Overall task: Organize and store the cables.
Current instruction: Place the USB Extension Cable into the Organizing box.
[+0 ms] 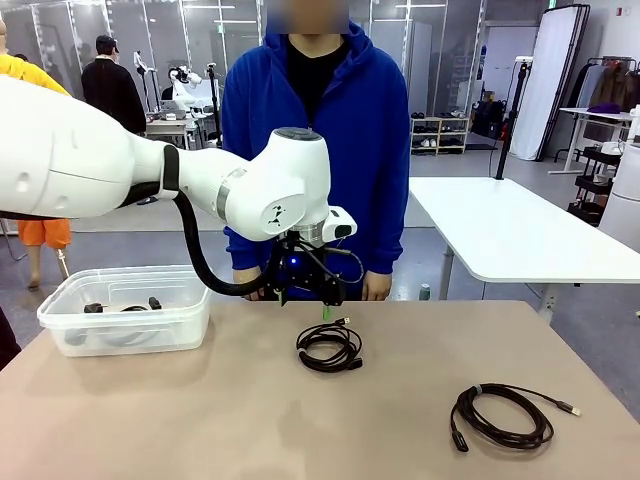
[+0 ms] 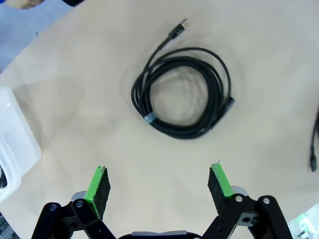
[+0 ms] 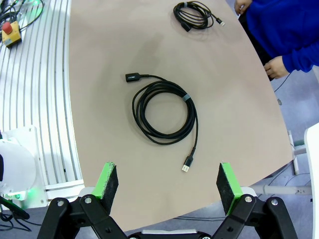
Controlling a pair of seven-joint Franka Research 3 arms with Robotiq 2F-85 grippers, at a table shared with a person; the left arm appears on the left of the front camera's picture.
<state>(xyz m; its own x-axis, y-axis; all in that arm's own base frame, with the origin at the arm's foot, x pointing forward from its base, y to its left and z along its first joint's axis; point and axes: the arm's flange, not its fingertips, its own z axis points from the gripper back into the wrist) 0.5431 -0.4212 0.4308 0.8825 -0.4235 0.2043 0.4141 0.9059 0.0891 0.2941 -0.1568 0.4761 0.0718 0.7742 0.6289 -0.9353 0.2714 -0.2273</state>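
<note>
A black coiled cable (image 1: 330, 347) lies in the middle of the table, its silver plug pointing to the far side. My left gripper (image 1: 320, 308) hovers open well above and slightly to the near side of it. In the left wrist view this cable (image 2: 182, 92) sits beyond the open left gripper (image 2: 159, 181), with nothing between the green pads. A second coiled cable (image 1: 503, 415) rests at the front right. The right wrist view shows it (image 3: 164, 112) beneath the open, empty right gripper (image 3: 167, 184), with the middle cable (image 3: 194, 15) farther off. Black cable ends (image 1: 93, 307) show inside the bin.
A clear plastic bin (image 1: 60, 310) stands at the table's left side; its corner (image 2: 12, 144) appears in the left wrist view. A person in a blue hoodie stands at the far edge, a hand (image 1: 377, 287) by the table. A red stop button (image 3: 11, 32) lies off the table.
</note>
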